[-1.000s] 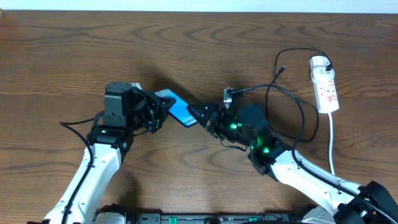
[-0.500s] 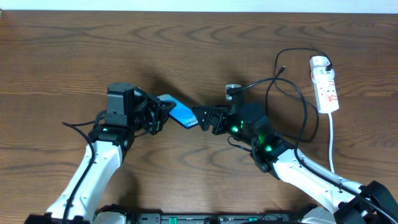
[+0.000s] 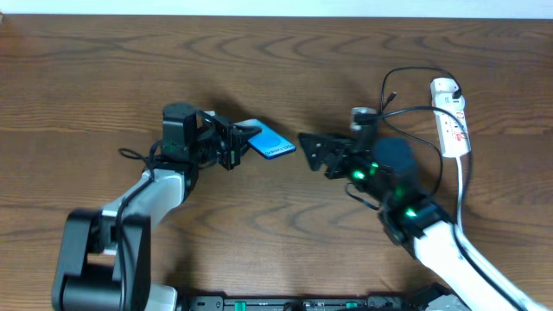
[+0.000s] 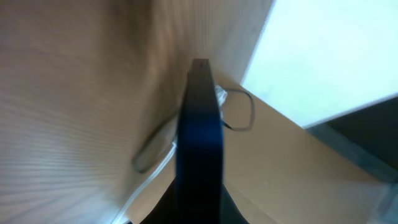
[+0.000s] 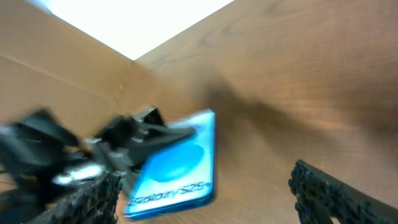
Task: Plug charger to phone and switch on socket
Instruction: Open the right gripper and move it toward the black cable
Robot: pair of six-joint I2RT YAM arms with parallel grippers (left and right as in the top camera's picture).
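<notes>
The phone [image 3: 275,142], blue screen up, is held off the table at its left end by my left gripper [image 3: 242,138], which is shut on it. The left wrist view shows the phone edge-on as a dark bar [image 4: 199,137]. My right gripper [image 3: 313,153] is open and empty, a short gap to the right of the phone's free end. The right wrist view shows the phone [image 5: 177,165] between and beyond my fingers [image 5: 336,193]. The charger's black cable [image 3: 410,72] loops behind my right arm, with its plug tip [image 3: 391,95] lying free. The socket [image 3: 453,121] lies at the far right.
The socket's thick white cord [image 3: 460,194] runs down toward the front edge beside my right arm. The black cable drapes across my right wrist. Bare wooden table [image 3: 104,78] lies at the left and back.
My right gripper has pulled back to the right, away from the phone's end. My left gripper has moved down and right with the phone, which now lies more level.
</notes>
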